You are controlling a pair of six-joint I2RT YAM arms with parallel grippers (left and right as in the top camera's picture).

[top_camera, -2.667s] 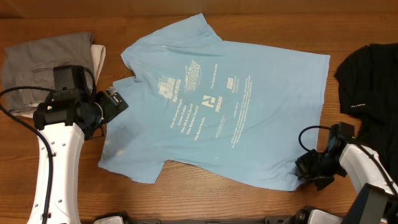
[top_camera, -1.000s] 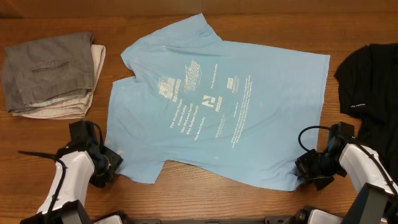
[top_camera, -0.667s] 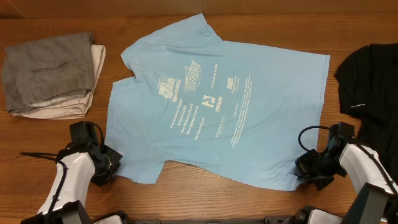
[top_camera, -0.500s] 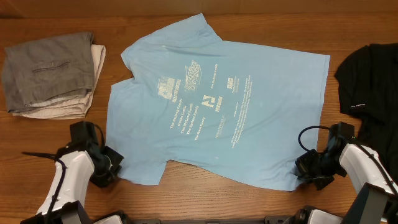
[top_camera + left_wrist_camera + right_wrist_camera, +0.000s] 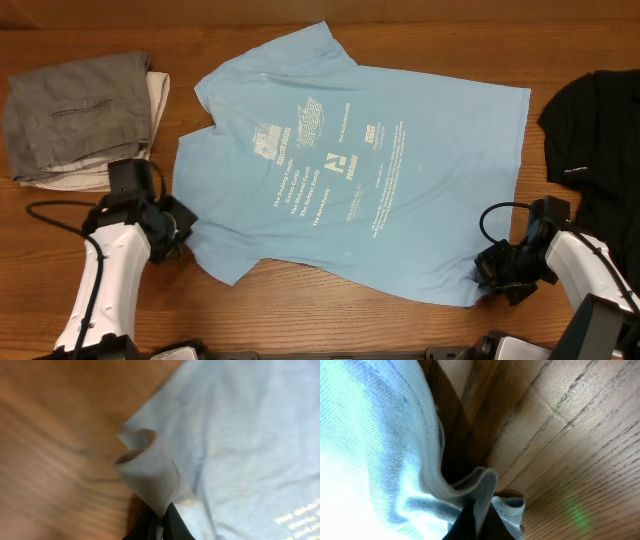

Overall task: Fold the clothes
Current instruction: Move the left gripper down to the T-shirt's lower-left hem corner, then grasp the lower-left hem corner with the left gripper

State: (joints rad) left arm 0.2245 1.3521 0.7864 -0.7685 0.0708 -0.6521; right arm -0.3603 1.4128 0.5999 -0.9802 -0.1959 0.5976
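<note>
The clothes are a light blue T-shirt [image 5: 400, 200] lying flat on the wooden table with its white printed text up. My left gripper [image 5: 185, 228] is shut on the shirt's near-left sleeve corner. The left wrist view shows that cloth [image 5: 150, 470] bunched up between the black fingertips [image 5: 172, 522] of the left gripper [image 5: 159, 521]. At the shirt's near-right hem corner my right gripper [image 5: 487, 270] is shut. In the right wrist view the right gripper [image 5: 477, 520] pinches a fold of the hem [image 5: 480, 485].
A folded grey garment [image 5: 75, 115] on a beige cloth [image 5: 158, 95] lies at the far left. A black garment [image 5: 600, 130] is heaped at the right edge. A black cable [image 5: 500, 212] loops beside the right arm.
My left gripper has shut on the near-left sleeve corner and carried it away from the table's front edge, folding that edge inward. The right arm has not moved.
</note>
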